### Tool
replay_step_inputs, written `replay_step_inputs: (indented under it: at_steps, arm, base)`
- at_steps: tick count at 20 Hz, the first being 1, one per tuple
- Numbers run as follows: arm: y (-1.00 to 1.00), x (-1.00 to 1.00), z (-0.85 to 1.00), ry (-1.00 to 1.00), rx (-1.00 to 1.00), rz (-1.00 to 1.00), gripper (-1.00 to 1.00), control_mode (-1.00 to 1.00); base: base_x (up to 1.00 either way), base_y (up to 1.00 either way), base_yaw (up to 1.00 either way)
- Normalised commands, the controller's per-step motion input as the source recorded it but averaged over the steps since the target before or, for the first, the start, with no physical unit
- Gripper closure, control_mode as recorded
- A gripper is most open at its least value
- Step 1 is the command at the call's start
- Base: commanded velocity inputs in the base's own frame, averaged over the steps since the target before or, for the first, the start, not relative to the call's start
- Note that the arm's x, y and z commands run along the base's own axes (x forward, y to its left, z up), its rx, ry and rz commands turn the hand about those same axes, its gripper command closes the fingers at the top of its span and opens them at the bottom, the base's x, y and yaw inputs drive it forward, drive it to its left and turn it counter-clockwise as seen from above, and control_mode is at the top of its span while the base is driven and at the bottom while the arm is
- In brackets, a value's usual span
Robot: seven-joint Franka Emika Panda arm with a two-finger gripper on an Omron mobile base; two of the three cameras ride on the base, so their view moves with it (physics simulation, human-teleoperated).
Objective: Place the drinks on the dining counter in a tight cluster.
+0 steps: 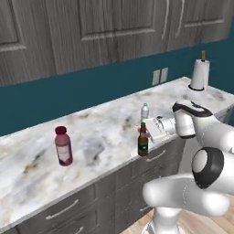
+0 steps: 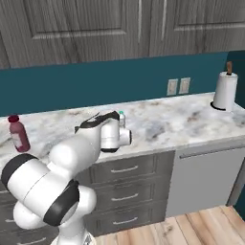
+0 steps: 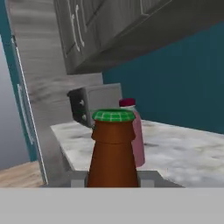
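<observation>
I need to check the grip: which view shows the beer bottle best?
The hand view: the beer bottle stands close up between the claw's fingertips. The left base view shows it small, at the counter edge.

Grey wood-grain wall cabinets [image 1: 91, 32] run across the top, from ten to two o'clock, above a teal backsplash [image 1: 68, 89]. A marble counter [image 1: 100, 137] fills the centre of the left base view, with grey drawers [image 1: 87, 205] under it at six o'clock. A paper towel roll [image 1: 199, 73] stands upright on the counter at two o'clock, near the wall. A double wall outlet [image 1: 160, 76] sits on the backsplash at one o'clock. In the hand view a dark toaster [image 3: 94, 103] stands on the counter at about ten o'clock. Wood floor [image 2: 191, 229] shows at five o'clock in the right base view.
</observation>
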Motion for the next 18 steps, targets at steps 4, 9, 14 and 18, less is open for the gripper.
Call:
replay_step_inputs:
  at_steps: [4, 9, 14, 18]
  arm:
    - [0.00, 0.00, 0.00, 0.00, 0.00, 0.00, 1.00, 1.00]
    - [0.00, 0.00, 0.00, 0.00, 0.00, 0.00, 1.00, 1.00]
    - [0.00, 0.00, 0.00, 0.00, 0.00, 0.00, 1.00, 1.00]
    - [0.00, 0.00, 0.00, 0.00, 0.00, 0.00, 1.00, 1.00]
  base:
    - [0.00, 0.06, -0.97]
    - [0.00, 0.05, -0.99]
    - [0.00, 0.05, -0.99]
    - [0.00, 0.04, -1.00]
